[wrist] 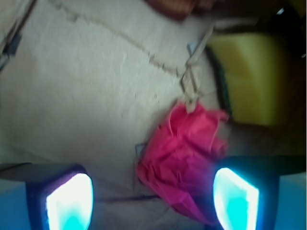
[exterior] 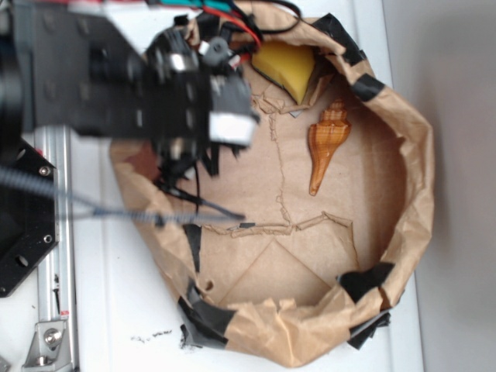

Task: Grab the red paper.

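I see a brown paper bag lying open beneath the gripper, and its creased floor fills my wrist view. A yellow sponge sits ahead of the gripper, toward the right of that view. In my exterior view an orange seashell lies on the bag floor, clear of the gripper and near the sponge. Black tape patches the bag's rim, and the bag rests on a white table.

red paper partly behind jaws, blurred
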Controlling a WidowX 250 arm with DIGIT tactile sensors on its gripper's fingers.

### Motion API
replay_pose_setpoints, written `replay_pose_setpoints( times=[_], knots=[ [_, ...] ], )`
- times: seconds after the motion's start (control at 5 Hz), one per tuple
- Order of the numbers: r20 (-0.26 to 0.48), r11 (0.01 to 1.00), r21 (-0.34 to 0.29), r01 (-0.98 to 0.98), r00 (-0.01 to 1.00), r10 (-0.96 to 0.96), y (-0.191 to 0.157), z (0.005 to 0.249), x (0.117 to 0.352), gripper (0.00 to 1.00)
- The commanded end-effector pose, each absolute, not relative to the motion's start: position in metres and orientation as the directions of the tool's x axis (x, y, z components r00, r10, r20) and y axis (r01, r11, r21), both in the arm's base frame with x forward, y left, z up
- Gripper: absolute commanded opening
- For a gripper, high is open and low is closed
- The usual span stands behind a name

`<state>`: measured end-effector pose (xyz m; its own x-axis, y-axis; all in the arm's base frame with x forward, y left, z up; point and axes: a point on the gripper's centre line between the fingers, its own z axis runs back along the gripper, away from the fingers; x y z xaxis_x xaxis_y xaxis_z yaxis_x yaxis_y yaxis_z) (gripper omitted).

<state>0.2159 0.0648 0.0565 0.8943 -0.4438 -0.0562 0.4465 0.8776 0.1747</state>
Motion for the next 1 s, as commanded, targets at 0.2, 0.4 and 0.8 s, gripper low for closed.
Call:
replay_pose_setpoints(
  times=[0.2,0.4,0.8],
  knots=[
    [-0.016,0.9,0.189,0.392,0.918,-0.396,0.106,0.048,0.226,0.63],
    [-0.022,0.905,0.198,0.376,0.925,-0.38,0.103,0.045,0.224,0.0],
    [0.017,0.922,0.179,0.343,0.936,-0.352,0.082,0.066,0.225,0.0]
  ],
)
